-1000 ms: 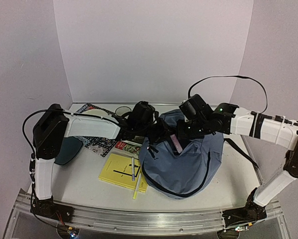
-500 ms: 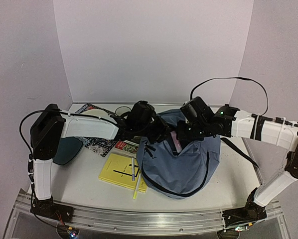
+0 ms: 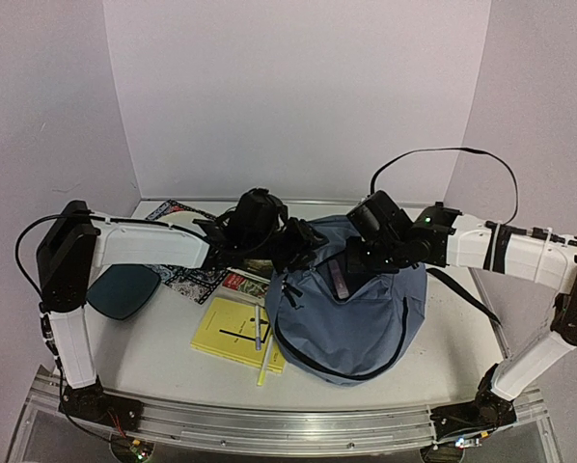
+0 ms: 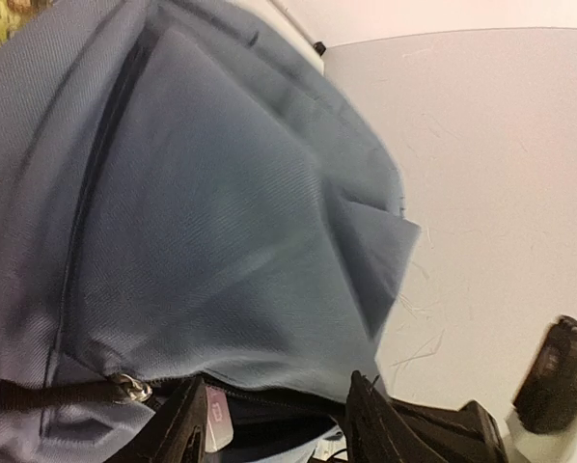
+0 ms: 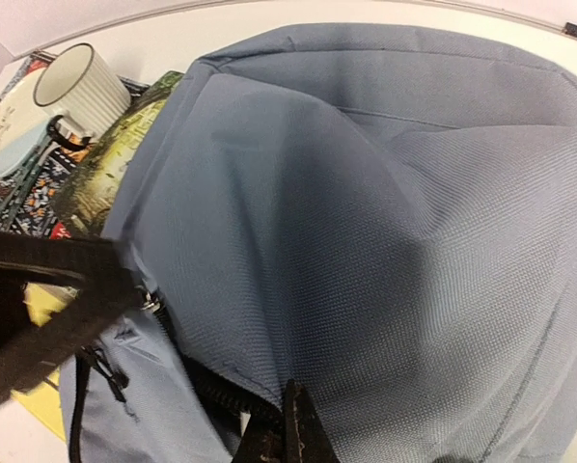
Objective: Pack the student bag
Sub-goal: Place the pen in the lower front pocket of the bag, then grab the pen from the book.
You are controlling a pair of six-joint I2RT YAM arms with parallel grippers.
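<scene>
Now L claw [image 3: 306, 247] shifted left, bag [image 3: 358, 311] stretched

Left arm [image 3: 153, 246] and right arm [image 3: 520, 253] pair white shells with black joints; a thin black cable [image 3: 443, 150] arcs over the right one, far from a green light [image 3: 429, 218]. The left gripper [image 4: 274, 405] has black fingers [image 4: 178, 434].

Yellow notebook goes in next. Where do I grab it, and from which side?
Probably the yellow notebook by its bare left edge, coming low from the left: it lies flat, a pen and pencil lie across its right half, and the student bag crowds that side.
</scene>
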